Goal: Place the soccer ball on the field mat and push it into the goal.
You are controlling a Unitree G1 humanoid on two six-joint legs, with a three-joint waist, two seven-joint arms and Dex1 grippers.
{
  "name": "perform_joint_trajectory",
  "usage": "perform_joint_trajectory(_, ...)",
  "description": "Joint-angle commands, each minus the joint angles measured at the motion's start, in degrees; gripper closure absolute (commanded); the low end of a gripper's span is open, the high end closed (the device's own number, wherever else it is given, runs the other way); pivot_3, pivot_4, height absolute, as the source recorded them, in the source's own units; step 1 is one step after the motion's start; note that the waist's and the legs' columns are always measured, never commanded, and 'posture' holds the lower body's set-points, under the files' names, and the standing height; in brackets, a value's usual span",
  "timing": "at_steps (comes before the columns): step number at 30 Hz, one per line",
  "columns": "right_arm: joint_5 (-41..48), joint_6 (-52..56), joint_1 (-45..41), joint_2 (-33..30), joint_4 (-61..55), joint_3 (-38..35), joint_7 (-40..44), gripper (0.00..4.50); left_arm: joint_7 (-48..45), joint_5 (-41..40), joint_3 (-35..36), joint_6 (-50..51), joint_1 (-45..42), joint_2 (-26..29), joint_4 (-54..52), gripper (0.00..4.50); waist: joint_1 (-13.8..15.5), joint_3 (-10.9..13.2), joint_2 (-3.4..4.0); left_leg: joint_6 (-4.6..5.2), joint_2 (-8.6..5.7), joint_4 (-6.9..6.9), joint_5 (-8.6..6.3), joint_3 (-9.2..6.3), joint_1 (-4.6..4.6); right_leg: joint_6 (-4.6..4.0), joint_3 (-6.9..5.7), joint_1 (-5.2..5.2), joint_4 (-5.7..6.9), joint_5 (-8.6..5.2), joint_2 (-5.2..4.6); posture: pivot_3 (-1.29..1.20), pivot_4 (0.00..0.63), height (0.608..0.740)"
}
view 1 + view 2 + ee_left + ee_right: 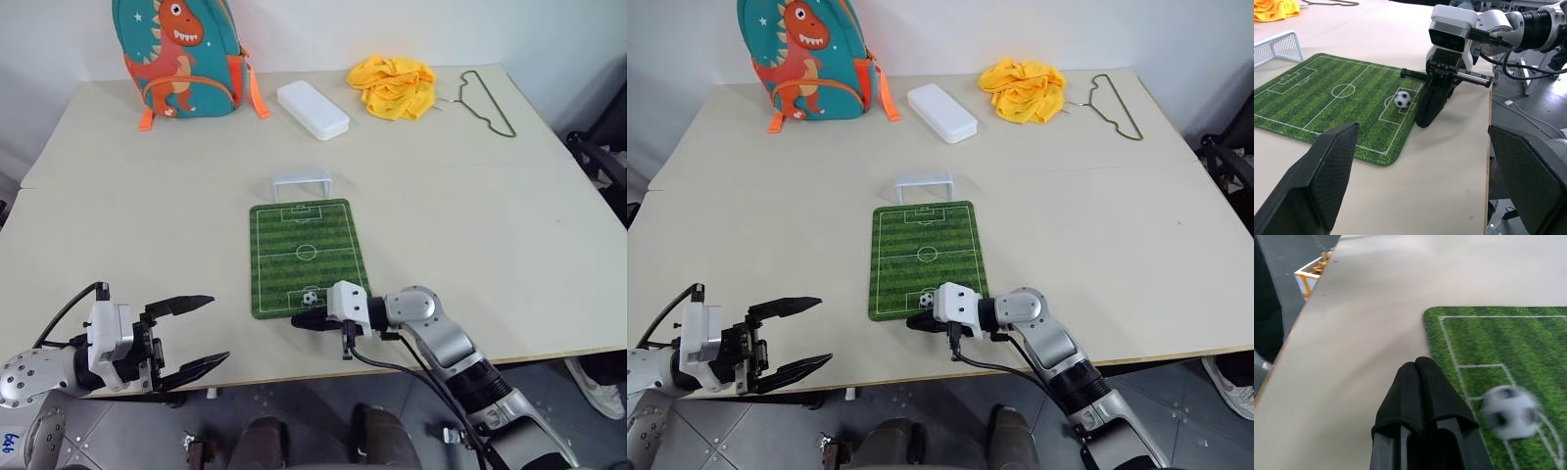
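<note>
The soccer ball (310, 297) sits on the field mat (307, 245), inside the printed penalty box at the end nearest the robot. In the right wrist view the ball (1510, 411) is smeared, its black patches hard to tell apart, and it lies just beside the fingers; whether it touches them cannot be judged from that picture. The right gripper (304, 319) has its two black fingers pressed together with nothing between them, tips resting low at the mat's near edge, just short of the ball. In the left wrist view the same gripper (1426, 115) leans down onto the mat border, with the ball (1402, 99) a little apart from it.

The left gripper (201, 333) hangs off the near-left edge of the table (490, 235), jaws spread wide and holding nothing; its arm is cut off by the frame.

The goal (301, 182), a small white frame, stands just past the far end of the mat, mouth toward it. In the left wrist view only part of the goal (1276, 46) shows.

Along the far edge of the table are a teal dinosaur backpack (179, 54), its top cropped, a white oblong case (313, 109), a crumpled yellow cloth (394, 85) and a wire hanger (487, 102). No readable brand or writing appears on any of them.
</note>
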Motion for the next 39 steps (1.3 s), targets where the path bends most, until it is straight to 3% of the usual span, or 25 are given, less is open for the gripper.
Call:
perform_joint_trajectory(1, 1.6, -0.6, 1.1, -1.4, -2.6, -0.3, 2.4, 4.49, 0.5, 0.1, 0.8, -1.4, -0.2, -0.4, -1.3, 0.00, 0.0, 0.0, 0.00, 0.00, 0.00, 0.00, 0.00, 0.00, 0.00, 0.00, 0.00, 0.00, 0.00, 0.00, 0.00, 0.00, 0.150, 0.740)
perform_joint_trajectory(18, 2.9, 0.3, -7.2, 0.9, 2.4, -1.5, 4.3, 4.49, 2.2, 0.8, 0.8, -2.4, -0.6, -0.9, -1.4, 0.00, -0.2, 0.0, 0.00, 0.00, 0.01, 0.00, 0.00, 0.01, 0.00, 0.00, -0.01, -0.02, 0.02, 0.00, 0.00, 0.00, 0.150, 0.740)
perform_joint_trajectory(23, 0.6, -3.2, -10.5, 2.9, 9.4, -1.0, 4.4, 4.49, 2.9, 1.0, 1.0, -2.5, 0.0, -1.4, -1.9, 0.00, -0.4, 0.0, 0.00, -0.01, 0.01, 0.00, 0.00, 0.01, 0.00, 0.00, -0.01, -0.02, 0.03, 0.00, 0.00, 0.00, 0.150, 0.740)
perform_joint_trajectory(31, -4.4, -15.1, -22.7, 8.5, 32.5, -2.9, 0.9, 4.49, 4.9, 1.5, 1.0, -2.7, 0.3, -1.8, -2.4, 0.00, -1.9, 0.0, 0.01, -0.03, 0.02, 0.00, 0.02, 0.02, 0.00, 0.00, -0.01, -0.08, 0.13, 0.00, 0.00, 0.00, 0.150, 0.740)
perform_joint_trajectory(39, -4.0, -26.9, -30.8, 10.7, 45.2, -7.0, 1.1, 4.49, 13.0, 1.5, 3.0, -2.6, -2.3, -5.3, -1.8, 0.00, -2.5, 0.0, 0.01, -0.06, 0.05, 0.01, 0.01, -0.01, 0.01, -0.01, -0.03, -0.08, 0.21, -0.01, 0.00, 0.00, 0.150, 0.740)
